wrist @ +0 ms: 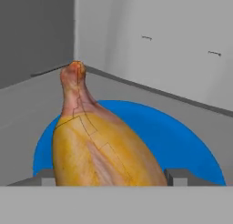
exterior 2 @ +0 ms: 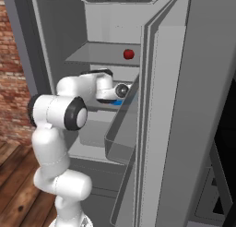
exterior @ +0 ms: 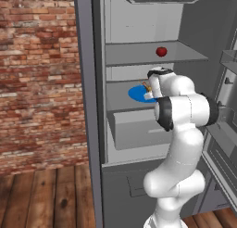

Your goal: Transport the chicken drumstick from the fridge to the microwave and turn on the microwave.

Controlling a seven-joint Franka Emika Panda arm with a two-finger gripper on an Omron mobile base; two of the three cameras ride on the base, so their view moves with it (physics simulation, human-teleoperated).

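Inside the tall grey fridge (exterior: 92,106), its thick door swung wide, the white arm's two-finger gripper (wrist: 109,176) stands with jaws spread on either side of the golden-brown, tapered chicken drumstick (wrist: 98,148), no grip closed on it; the drumstick lies on a flat blue round plate (wrist: 182,141) on the middle shelf, its reddish narrow end pointing toward the back corner; a small red round fruit (exterior: 161,51) sits on the shelf above; a brick wall (exterior: 37,79) flanks the fridge.
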